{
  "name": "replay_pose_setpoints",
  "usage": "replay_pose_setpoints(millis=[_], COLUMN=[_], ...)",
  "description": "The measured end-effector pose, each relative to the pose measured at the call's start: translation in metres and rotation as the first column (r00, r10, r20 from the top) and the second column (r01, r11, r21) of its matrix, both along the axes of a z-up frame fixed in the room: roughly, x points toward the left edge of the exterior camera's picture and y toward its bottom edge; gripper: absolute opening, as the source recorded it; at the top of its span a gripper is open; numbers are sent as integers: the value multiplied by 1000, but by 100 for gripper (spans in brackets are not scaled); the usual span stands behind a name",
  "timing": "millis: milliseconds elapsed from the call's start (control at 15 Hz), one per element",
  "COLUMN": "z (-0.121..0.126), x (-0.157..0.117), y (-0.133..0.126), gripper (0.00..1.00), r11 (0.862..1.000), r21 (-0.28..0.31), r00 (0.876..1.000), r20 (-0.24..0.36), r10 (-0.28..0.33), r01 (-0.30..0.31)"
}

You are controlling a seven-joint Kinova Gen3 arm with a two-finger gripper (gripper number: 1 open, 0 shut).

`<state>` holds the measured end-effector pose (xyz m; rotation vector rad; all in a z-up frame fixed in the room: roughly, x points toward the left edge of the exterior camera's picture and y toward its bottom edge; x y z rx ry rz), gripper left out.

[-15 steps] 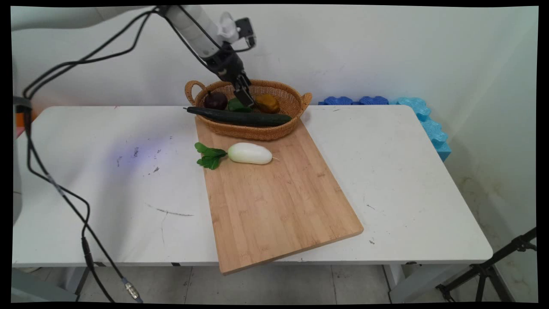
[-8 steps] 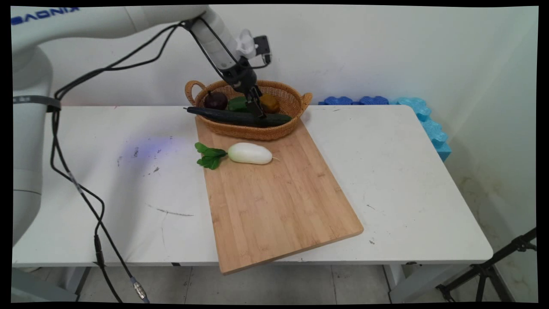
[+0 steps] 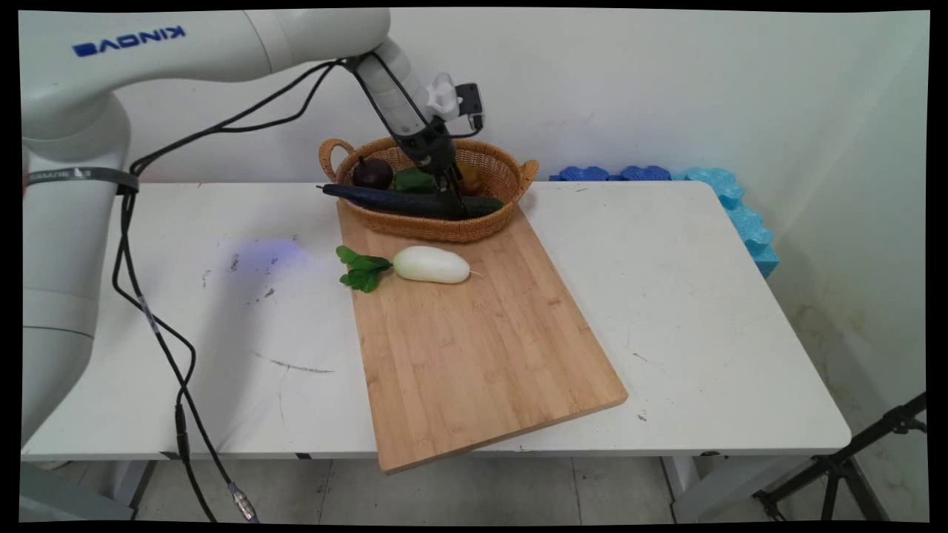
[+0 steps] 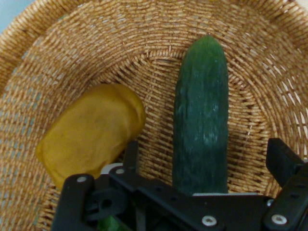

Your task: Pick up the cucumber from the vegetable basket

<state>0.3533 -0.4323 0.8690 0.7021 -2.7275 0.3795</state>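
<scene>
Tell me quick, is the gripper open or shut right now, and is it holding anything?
Gripper: open, holding nothing; its fingers straddle the cucumber in the basket, beside the yellow vegetable.

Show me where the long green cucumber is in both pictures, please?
Main view: the cucumber lies across the front of the wicker basket, at the far end of the cutting board, with the gripper right at it.
Hand view: the cucumber runs up the middle-right, between the open gripper's fingers.
Shared landmark: the yellow-brown vegetable beside it in the basket.
</scene>
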Motion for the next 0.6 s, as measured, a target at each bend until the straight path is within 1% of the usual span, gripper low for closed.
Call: replay_pose_setpoints(millis=[333,400,600], z=[-15,-16,-17], x=[-5,-5,-5], y=[-7,-8,-7], gripper=[100,0,0], r11=[1000,1000,1000], r21=[12,12,7], r00=[1000,1000,999], r20=[21,24,34], r10=[-6,-7,-16], r01=[6,6,15])
